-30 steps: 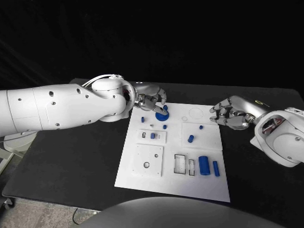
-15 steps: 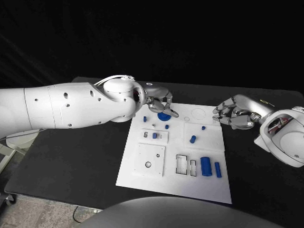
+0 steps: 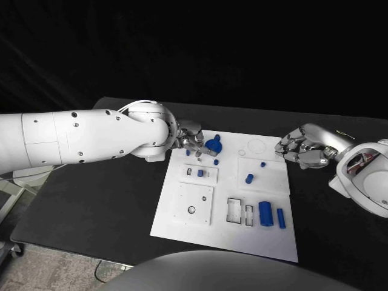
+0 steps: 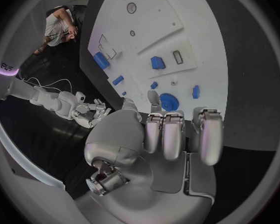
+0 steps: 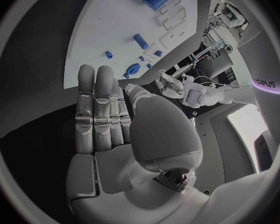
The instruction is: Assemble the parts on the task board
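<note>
The white task board point(image 3: 233, 206) lies in the middle of the black counter point(image 3: 98, 200), with small blue parts on it: a blue gear point(image 3: 213, 145) near its far left corner, a short peg point(image 3: 249, 179) about mid-board, and a large cylinder point(image 3: 265, 213) beside a slimmer bar point(image 3: 280, 217) near its front right. The left hand point(image 3: 191, 139) has its fingers curled and is not gripping the gear, but how close it is to the gear, and whether it touches it, I cannot tell. The right hand point(image 3: 302, 147) hovers over the board's far right edge, fingers loosely curled and grasping nothing.
</note>
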Robot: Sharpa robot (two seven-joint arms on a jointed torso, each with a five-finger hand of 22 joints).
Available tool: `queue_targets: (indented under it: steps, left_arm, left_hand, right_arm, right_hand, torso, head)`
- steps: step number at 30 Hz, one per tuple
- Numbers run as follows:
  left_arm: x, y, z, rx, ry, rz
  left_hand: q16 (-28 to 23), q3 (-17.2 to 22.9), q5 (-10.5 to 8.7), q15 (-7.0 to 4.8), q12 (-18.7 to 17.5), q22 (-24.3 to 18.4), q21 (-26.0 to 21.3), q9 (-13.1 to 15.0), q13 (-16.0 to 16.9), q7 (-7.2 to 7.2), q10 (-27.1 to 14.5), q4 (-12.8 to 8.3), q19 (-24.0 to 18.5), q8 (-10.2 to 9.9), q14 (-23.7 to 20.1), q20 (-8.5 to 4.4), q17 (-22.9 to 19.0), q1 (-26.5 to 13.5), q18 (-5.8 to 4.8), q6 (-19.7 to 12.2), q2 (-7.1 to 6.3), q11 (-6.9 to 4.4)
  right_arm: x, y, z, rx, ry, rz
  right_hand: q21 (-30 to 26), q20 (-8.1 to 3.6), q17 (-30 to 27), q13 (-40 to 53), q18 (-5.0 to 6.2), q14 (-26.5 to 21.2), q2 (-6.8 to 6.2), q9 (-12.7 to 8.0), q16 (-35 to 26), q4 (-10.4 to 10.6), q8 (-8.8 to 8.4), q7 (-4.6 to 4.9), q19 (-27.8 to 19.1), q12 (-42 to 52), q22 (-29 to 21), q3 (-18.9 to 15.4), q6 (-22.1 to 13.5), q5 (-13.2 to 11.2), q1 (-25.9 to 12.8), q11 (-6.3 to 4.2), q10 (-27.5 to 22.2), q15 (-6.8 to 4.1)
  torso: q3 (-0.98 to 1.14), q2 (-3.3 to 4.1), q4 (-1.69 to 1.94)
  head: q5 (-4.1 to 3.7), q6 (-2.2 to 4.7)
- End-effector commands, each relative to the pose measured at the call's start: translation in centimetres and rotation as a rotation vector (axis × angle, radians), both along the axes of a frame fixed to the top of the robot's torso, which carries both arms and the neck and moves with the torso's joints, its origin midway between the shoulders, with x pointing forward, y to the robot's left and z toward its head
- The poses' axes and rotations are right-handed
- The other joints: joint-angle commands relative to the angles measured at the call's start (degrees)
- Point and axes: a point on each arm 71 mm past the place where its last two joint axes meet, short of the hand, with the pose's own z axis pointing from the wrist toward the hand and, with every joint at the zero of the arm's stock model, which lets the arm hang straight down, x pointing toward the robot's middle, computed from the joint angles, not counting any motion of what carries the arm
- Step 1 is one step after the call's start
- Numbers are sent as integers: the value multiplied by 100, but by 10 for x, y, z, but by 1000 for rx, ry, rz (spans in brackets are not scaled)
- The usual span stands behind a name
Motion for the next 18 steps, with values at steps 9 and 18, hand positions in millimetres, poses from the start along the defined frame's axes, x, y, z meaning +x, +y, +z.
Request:
queue_targets:
  steps: [9, 18]
  left_arm:
    - [-14, 9, -13, 87, 6, -3]
    - [-18, 11, -26, 87, 3, 7]
  left_hand:
    - [6, 364, 243, -27, 14, 1507, 13, -71, 1506, 32, 589, -383, 605, -443, 590, -56, 1501, 130, -76, 70, 17, -29]
    - [-108, 479, 359, -5, -48, 1507, 13, -95, 1457, 56, 519, -493, 605, -620, 555, -37, 1429, 133, -76, 75, -26, -7]
  right_arm:
    - [-3, -1, -1, -14, 20, -5]
    - [-4, 0, -1, -18, 25, -5]
  right_hand:
    - [-53, 7, 13, -44, 70, 56, 30, 9, -9, 3, 10, 19, 55, -47, -16, 36, 14, 49, 20, -6, 46, -3]
    - [-67, 5, 17, -77, 69, 58, 24, 10, -18, -1, -1, 21, 64, -76, -25, 52, -7, 83, 30, -7, 56, -4]
  torso:
    - [-1, 8, 3]
    - [-5, 9, 1]
  head:
    - [-33, 1]
    - [26, 1]
